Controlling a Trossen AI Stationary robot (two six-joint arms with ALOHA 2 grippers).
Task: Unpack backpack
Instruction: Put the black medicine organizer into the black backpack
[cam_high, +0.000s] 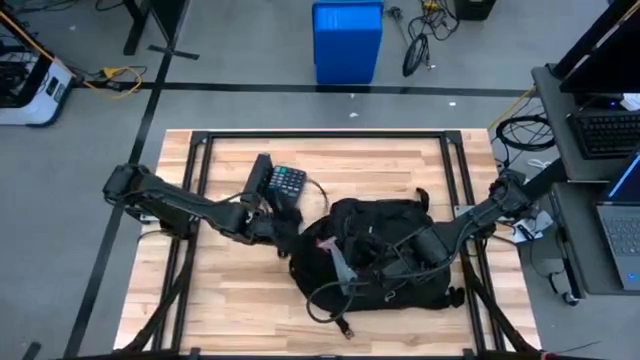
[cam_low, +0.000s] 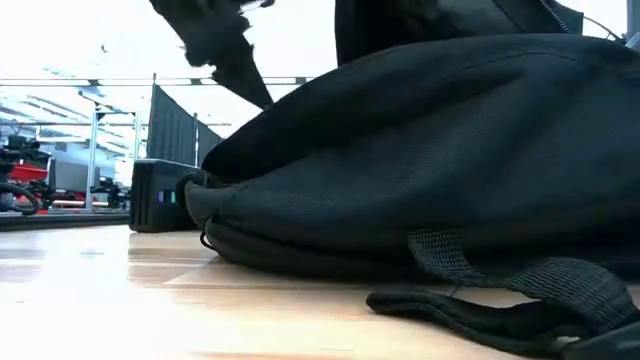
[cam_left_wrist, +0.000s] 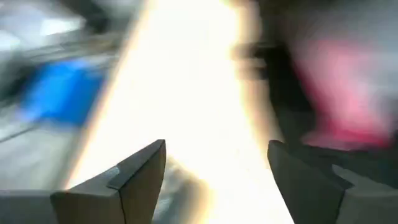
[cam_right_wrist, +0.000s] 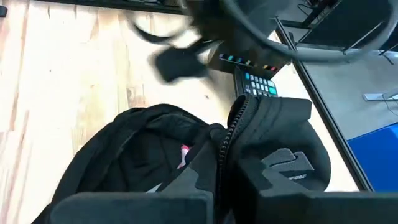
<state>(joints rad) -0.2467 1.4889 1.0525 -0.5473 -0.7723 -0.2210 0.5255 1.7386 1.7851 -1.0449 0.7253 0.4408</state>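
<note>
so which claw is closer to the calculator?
Left. The left claw sits just beside the calculator, at the backpack's edge. The right claw is farther off, over the backpack.

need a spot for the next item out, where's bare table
Bare wood: the near-left corner of the table, and the far-right stretch behind the backpack. Crowded: the middle, where the left gripper, calculator and right gripper meet at the backpack.

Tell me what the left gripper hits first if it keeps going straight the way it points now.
Likely the table: the left gripper, open, points at a bare stretch beside the backpack, with something pink off to the right. Depth is unclear in the blurred left wrist view.
</note>
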